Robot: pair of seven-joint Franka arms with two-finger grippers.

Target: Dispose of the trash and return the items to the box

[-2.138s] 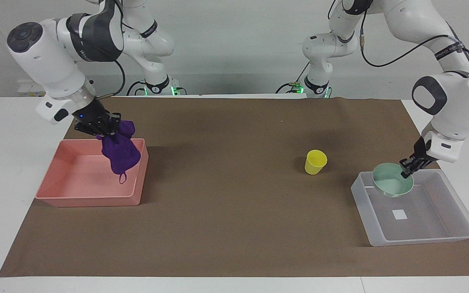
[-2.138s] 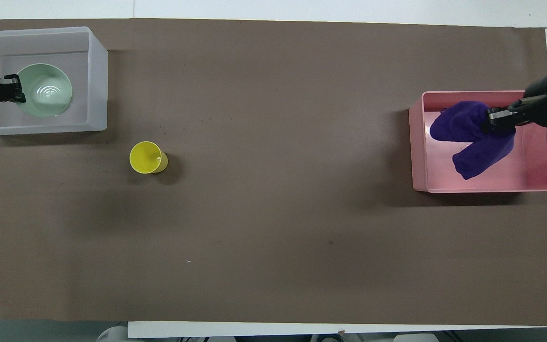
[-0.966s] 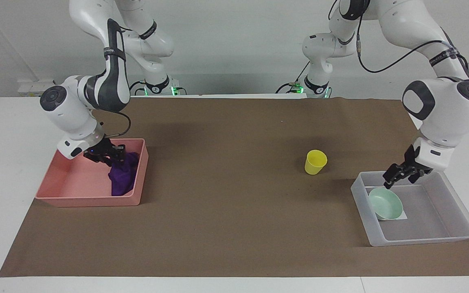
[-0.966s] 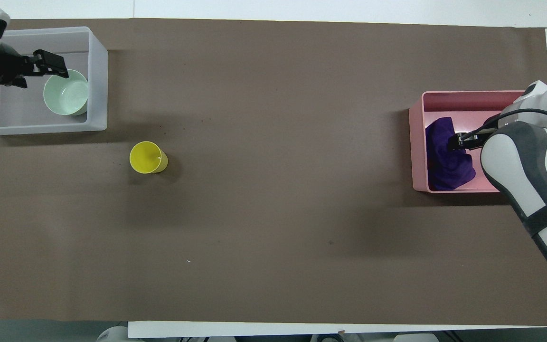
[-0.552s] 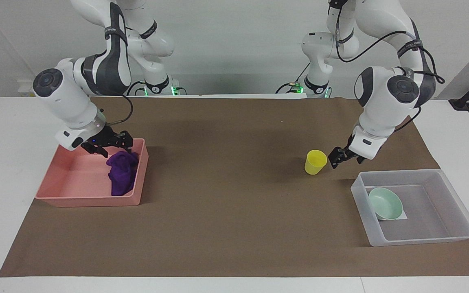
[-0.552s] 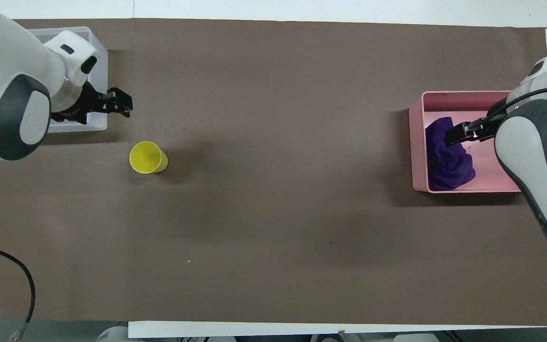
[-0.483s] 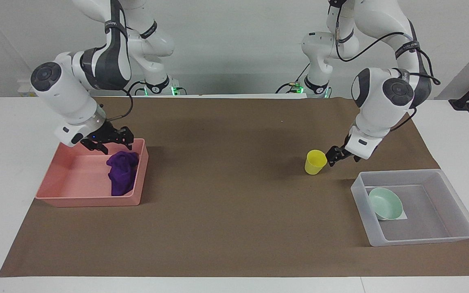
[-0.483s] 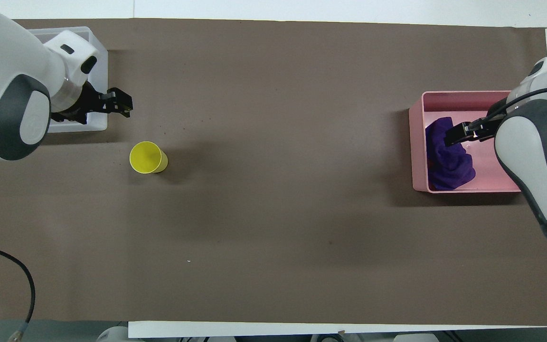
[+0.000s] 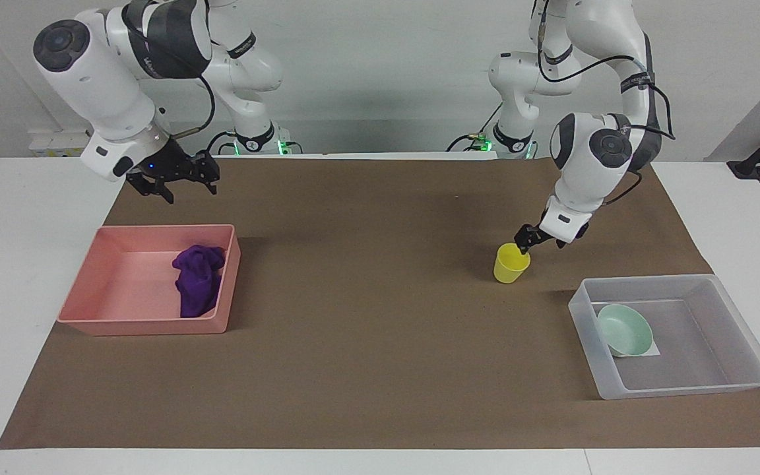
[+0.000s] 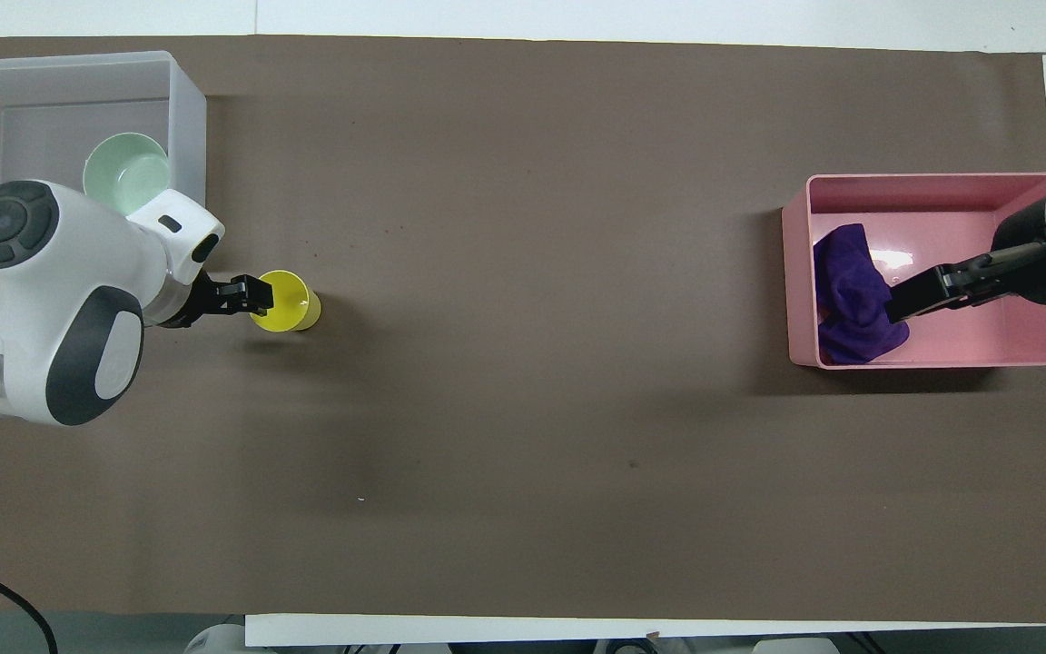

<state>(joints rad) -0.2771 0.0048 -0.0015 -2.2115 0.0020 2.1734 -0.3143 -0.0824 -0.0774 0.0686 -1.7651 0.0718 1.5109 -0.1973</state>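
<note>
Step in hand: grasping the yellow cup point(image 9: 511, 262), the last item outside the clear bin point(image 9: 736, 384), judging by how things lie.
Yellow cup: upright on the brown mat point(image 9: 367, 343), toward the left arm's end of the table, nearer to the robots than the clear bin and just beside its corner.
Left gripper point(image 9: 526, 241): down at the cup's rim on the robots' side; its fingers are parted, but whether one finger is inside the rim cannot be told.
Mint-green bowl point(image 9: 625, 329): resting in the clear bin, against the wall that faces the table's middle.
Purple rag point(image 9: 196, 279): lying crumpled in the pink bin point(image 9: 142, 326) at the right arm's end of the table, so the trash looks dealt with.
Right gripper point(image 9: 175, 177): raised over the pink bin's edge nearest the robots, fingers spread and holding nothing; the arm is still moving.
Doing it well: pinch the cup's wall with one finger inside and one outside, and close gently, since thin plastic probably flexes.
Carry: lift straight up before moving over the bin, and set the cup on bare floor beside the bowl.
Risk: a sideways push at the rim could tip the light cup.
</note>
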